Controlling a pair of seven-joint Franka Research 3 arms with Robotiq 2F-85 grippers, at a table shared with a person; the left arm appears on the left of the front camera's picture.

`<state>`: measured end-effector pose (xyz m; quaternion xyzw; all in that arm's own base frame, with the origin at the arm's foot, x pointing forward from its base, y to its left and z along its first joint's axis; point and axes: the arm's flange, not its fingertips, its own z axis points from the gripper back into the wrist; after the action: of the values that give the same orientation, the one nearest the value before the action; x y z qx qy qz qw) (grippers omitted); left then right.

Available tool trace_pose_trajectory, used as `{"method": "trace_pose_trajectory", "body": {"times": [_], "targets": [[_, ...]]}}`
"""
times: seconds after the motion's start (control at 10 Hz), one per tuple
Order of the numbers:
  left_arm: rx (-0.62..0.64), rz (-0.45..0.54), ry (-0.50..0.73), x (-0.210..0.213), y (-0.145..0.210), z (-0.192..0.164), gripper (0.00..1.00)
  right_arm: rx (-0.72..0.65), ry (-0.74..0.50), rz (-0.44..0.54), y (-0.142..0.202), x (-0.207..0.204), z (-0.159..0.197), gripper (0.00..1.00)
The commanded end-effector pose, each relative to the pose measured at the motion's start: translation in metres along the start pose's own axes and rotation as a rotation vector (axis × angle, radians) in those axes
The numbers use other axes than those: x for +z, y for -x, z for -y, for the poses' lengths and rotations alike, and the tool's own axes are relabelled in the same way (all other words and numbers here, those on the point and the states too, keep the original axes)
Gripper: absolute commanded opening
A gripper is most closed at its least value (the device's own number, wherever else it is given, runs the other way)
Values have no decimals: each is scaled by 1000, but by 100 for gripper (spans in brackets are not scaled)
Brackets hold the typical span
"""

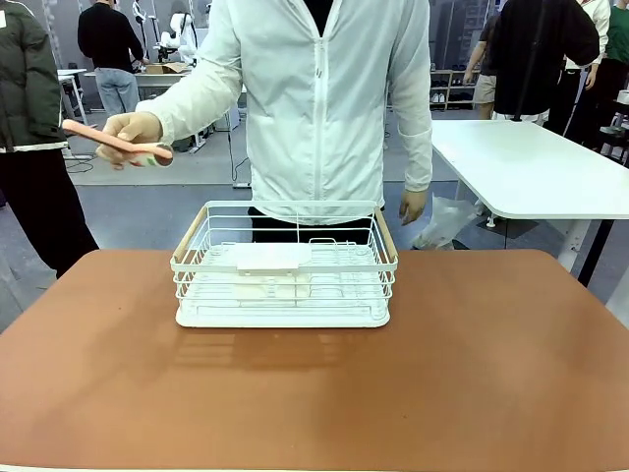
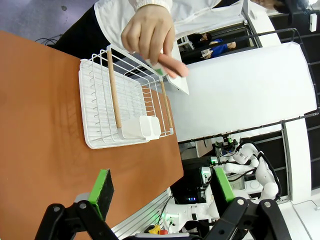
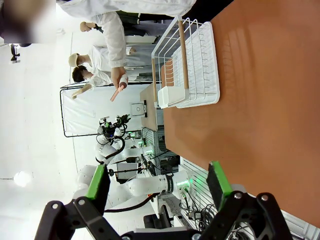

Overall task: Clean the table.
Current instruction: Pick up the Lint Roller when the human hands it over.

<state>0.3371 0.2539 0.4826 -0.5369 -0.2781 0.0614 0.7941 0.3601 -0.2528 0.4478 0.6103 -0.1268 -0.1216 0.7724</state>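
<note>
The reddish-brown table (image 1: 314, 393) carries a white wire rack (image 1: 285, 265) at its far middle. Behind it stands a person in a white jacket, whose hand (image 1: 133, 128) holds a long pink tool (image 1: 113, 143) out in the air past the table's far left corner. In the left wrist view my left gripper (image 2: 162, 192) is open and empty, high above the table (image 2: 40, 125), with the rack (image 2: 125, 105) and the hand with the pink tool (image 2: 175, 67) ahead. My right gripper (image 3: 157, 182) also stands open and empty above the table (image 3: 265, 110), far from the rack (image 3: 192, 65).
A small white box (image 1: 267, 258) sits inside the rack. A white-topped table (image 1: 531, 167) stands to the back right, beyond the brown table. Other people stand farther off in the room.
</note>
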Motion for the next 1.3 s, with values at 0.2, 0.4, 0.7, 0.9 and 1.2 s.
{"method": "trace_pose_trajectory", "body": {"times": [0.2,0.4,0.7,0.9,1.2], "targets": [[1,6,6,2,1,0,100,3,1,0,1,2,-1,100],[1,6,6,2,1,0,100,3,1,0,1,2,-1,100],[1,6,6,2,1,0,100,3,1,0,1,2,-1,100],[1,6,6,2,1,0,100,3,1,0,1,2,-1,100],[1,6,6,2,1,0,100,3,1,0,1,2,-1,100]]}}
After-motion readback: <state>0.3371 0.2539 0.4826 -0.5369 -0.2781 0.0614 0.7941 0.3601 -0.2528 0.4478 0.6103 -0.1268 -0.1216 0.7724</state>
